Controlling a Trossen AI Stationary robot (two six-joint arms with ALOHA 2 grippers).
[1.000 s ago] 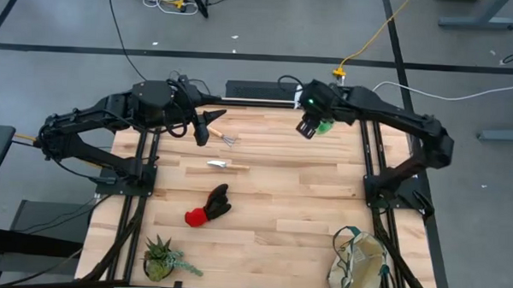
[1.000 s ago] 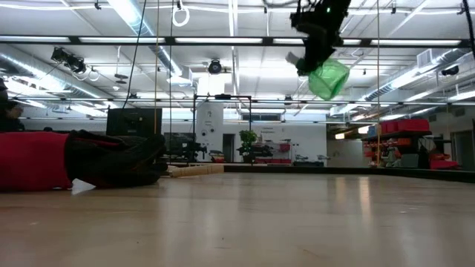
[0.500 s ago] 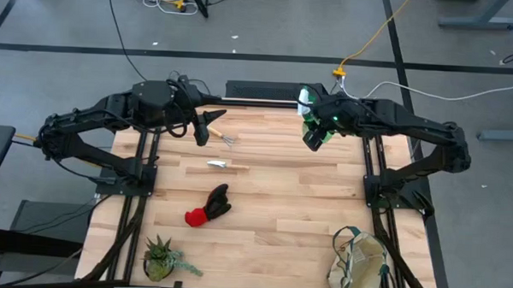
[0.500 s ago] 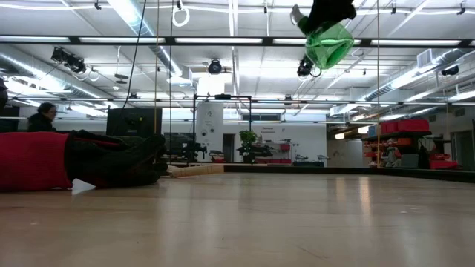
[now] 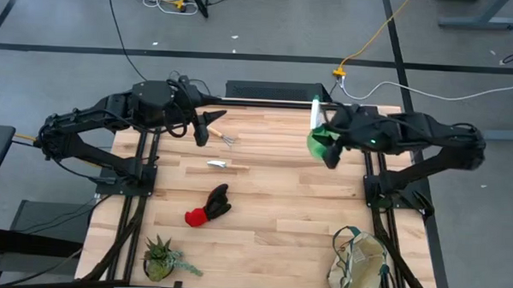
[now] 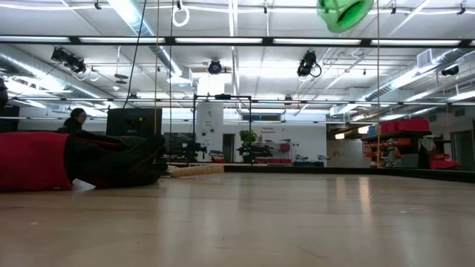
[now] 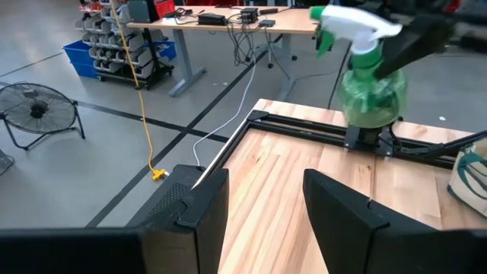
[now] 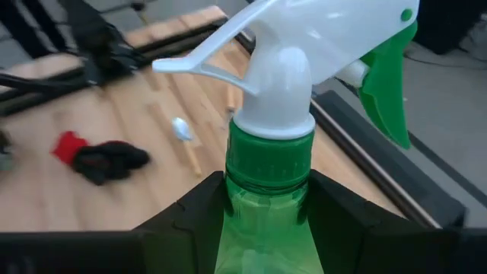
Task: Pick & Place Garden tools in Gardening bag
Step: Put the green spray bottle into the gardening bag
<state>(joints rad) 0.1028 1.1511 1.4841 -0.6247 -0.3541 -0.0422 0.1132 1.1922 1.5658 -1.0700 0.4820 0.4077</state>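
My right gripper (image 5: pixel 328 152) is shut on a green spray bottle (image 5: pixel 318 140) with a white trigger head (image 7: pixel 351 21), held high over the table's far right part. In the low view the bottle (image 6: pixel 344 12) shows at the top edge. My left gripper (image 7: pixel 262 204) waits open at the far left, above the rake (image 5: pixel 226 139), with nothing between its fingers. The trowel (image 5: pixel 227 165) and the red-and-black gloves (image 5: pixel 208 206) lie flat mid-table. The beige bag (image 5: pixel 361 266) stands at the near right corner. My right gripper pinches the bottle's green shoulder (image 8: pixel 262 221) just under its collar, one finger (image 8: pixel 194 217) on each side. The fingers slant down at it from the table's right side. The bottle is roughly upright, head up, lifted well clear of the table.
A small spiky potted plant (image 5: pixel 160 259) stands at the near left corner. Dark frame rails (image 5: pixel 369 165) run along the table's left and right sides. Bare wood lies between the gloves and the bag. A person (image 6: pixel 76 120) sits in the room beyond.
My right gripper has carried the spray bottle up and nearer, a little toward the table's right edge as well, turning as it went. The bottle has stayed in the hold and has risen to the top of the low view.
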